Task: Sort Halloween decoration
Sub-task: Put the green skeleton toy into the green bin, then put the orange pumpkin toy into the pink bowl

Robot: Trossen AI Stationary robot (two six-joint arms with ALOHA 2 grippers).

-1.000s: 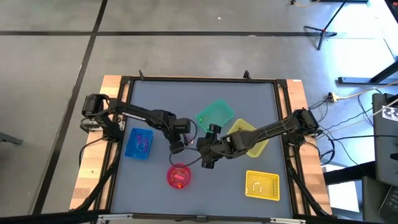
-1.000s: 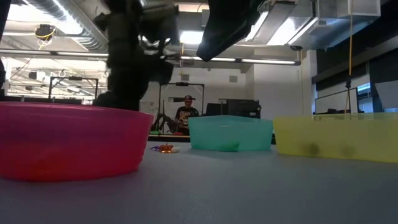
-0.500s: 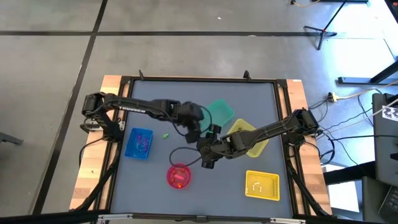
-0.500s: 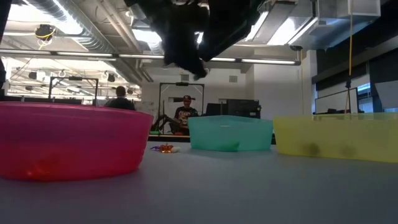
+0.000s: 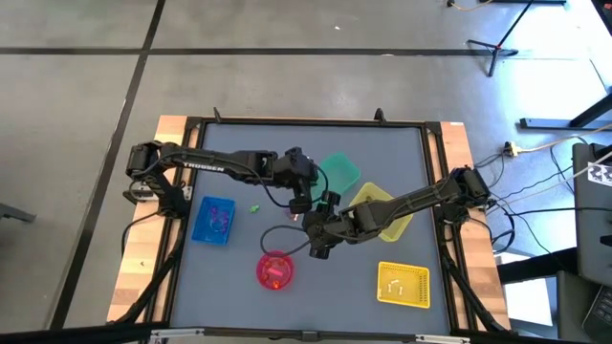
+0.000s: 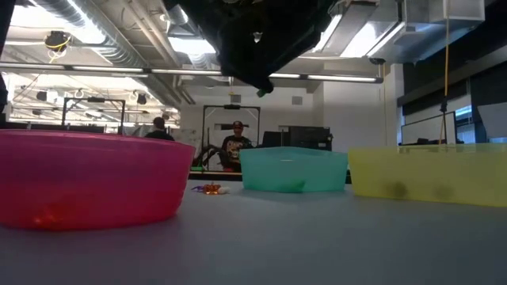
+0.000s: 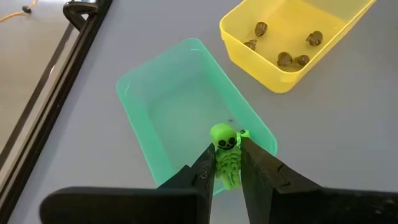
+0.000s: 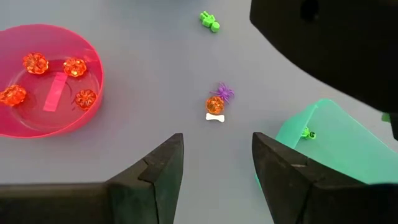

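Two dark arms reach over my grey tabletop, which has a black frame and wooden edges. All around it I see a big grey floor with dark lines. In the low view the room behind has bright ceiling lights and pipes, and a person sits far back by a dark frame.

On the tabletop I count five containers. A green bin sits near the middle, beside a tilted yellow bin with small dark grey trinkets inside. Another yellow bin sits near the front right corner. A blue bin is on the left side. A pink bowl near the front holds orange pumpkins.

My left gripper hangs high above the green bin's near edge. Its jaws pinch a green skeleton, which stands upright between them. My right gripper hangs above the tabletop between the pink bowl and the green bin, with its jaws spread wide and nothing in them.

A few tiny things lie loose on the tabletop. An orange pumpkin, a purple spider and a white bone sit close together. Another green trinket lies apart, near the blue bin. One more little green piece is in the green bin.
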